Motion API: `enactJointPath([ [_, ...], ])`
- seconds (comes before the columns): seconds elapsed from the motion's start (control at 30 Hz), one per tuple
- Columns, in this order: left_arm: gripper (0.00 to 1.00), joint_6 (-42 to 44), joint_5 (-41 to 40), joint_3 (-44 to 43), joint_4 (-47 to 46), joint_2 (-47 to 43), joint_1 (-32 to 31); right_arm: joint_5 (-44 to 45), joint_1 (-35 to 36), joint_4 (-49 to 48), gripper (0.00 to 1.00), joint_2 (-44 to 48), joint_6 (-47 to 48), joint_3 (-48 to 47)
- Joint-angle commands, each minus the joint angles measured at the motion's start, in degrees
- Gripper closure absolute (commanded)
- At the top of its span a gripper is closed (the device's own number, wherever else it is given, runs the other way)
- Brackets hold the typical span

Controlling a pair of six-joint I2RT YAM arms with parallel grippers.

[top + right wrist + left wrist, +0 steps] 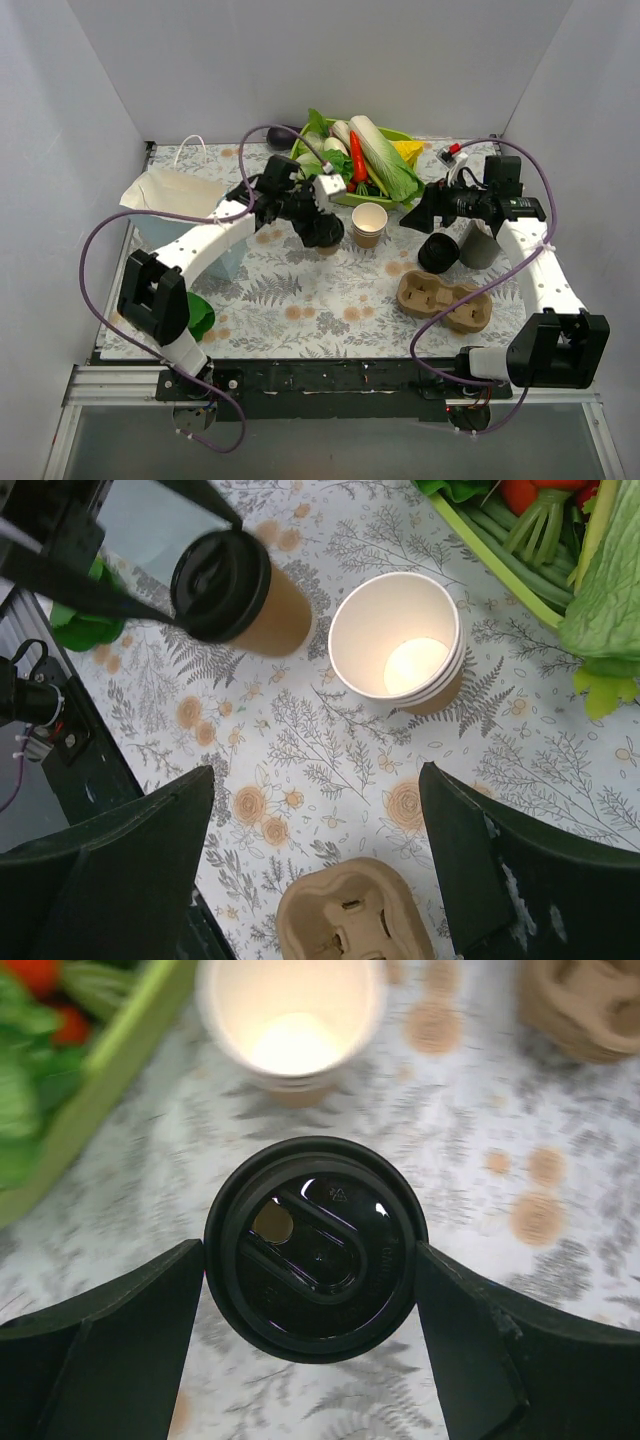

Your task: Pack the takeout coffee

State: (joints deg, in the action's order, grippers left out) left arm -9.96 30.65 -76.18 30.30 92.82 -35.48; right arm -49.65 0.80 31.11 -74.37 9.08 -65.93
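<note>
The takeout coffee [315, 1210], a tan cup with a black lid, sits between my left gripper's two fingers [120, 1330], which press on both sides of the lid rim. In the right wrist view the coffee [240, 595] is held by the thin black fingers just left of the lidless cup. In the top view my left gripper [322, 230] covers most of it. My right gripper [315, 772] is open and empty. It hovers over the table, right of the lidless cup, at the centre right of the top view [410, 222].
A lidless tan cup [369, 224] stands right beside the coffee. A cardboard cup carrier [445, 300] lies front right, with a stack of black lids [438, 252] behind it. The green vegetable basket [360, 160] is at the back. A pale open bag [175, 200] stands at left.
</note>
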Motion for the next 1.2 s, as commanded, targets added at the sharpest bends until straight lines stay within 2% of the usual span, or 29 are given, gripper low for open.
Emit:
enactJointPath([
  [0.0,0.39,-1.72,-3.84,-8.61,2.21,6.13,7.44,-2.11,-0.27,-5.18,0.09,-1.91,-3.19,-2.8],
  [0.13,0.4,-4.1,-6.92,-18.46,4.67,13.87,13.85,-3.52,-1.85,-6.68,0.09,-4.03,-4.24,-3.94],
  [0.3,0.4,-2.61,-10.43,-25.66,6.34,20.03,16.58,-3.88,-2.03,-6.77,0.1,-5.61,-4.34,-5.7],
  [0.57,0.39,-4.98,-9.74,-30.33,7.13,25.83,21.86,-3.26,-2.29,-8.44,0.1,-4.74,-4.42,-3.51],
  [0.77,0.19,-4.81,-10.88,-32.62,7.23,27.77,22.83,-3.09,-2.38,-8.7,0.09,-3.42,-4.95,-1.22],
  [0.97,0.12,-6.83,-10.18,-34.64,7.23,27.95,22.83,-2.12,-2.47,-6.69,0.09,-4.03,-2.67,-2.97],
  [1.17,0.02,-9.99,-8.51,-34.82,3.09,24.34,22.83,4.03,-2.55,-2.29,0.09,-5.43,2.6,-5.52],
])
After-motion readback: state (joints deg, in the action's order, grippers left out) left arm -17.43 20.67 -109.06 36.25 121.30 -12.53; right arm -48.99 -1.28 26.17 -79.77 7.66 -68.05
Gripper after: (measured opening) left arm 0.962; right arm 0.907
